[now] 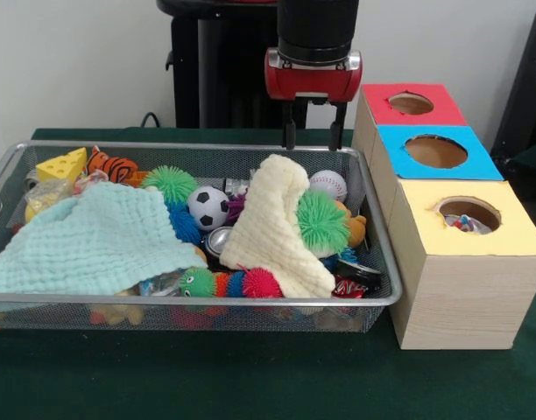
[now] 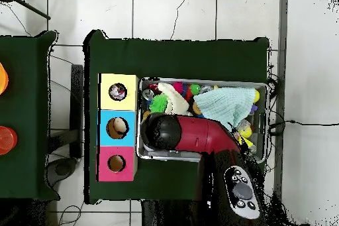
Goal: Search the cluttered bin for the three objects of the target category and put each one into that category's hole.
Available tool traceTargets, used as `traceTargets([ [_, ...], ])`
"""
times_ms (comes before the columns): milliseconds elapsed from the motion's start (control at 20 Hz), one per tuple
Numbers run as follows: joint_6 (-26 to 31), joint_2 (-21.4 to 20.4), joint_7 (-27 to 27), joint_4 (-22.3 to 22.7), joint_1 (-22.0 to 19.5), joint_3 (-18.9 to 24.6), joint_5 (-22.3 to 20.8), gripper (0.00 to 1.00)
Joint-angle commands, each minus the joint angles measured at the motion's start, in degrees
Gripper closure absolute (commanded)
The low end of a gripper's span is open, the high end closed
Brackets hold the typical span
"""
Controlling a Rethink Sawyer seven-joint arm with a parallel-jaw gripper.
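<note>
pincer [image 1: 313, 137] with fingers apart and empty, poised over the far rim of the wire-mesh bin [image 1: 386, 262]; directly below lie a cream waffle cloth [image 1: 270, 229], a stitched baseball [image 1: 328, 184] and a spiky green ball [image 1: 321, 220]. beside the bin, a wooden box [image 1: 452, 297] with round red, blue and yellow holes stands on green felt.

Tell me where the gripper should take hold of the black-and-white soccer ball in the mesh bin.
Judging by the front view, grip the black-and-white soccer ball across its middle, coming straight down: its top is bare, while spiky blue, green and purple toys crowd its sides.
</note>
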Motion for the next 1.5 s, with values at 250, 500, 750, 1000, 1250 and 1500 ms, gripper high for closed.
traceTargets([
  [250, -1.65, 1.32, 10.3, 1.12, 0.89, -0.99, 1.24, 0.0],
  [500, 2.87, 2.03, 8.75, -3.09, 0.92, -0.49, 1.99, 0.0],
  [750, 6.25, 1.51, 8.66, -4.3, 1.13, -0.88, 2.35, 0.0],
  [1000, 7.71, 0.93, 8.82, -5.41, 2.25, -1.47, 2.03, 0.0],
  [1250, 8.63, 2.45, 7.12, -8.32, 2.0, -1.22, 1.15, 0.0],
  [1500, 9.81, 3.75, 3.34, -10.84, 0.03, 0.02, -0.08, 0.0],
])
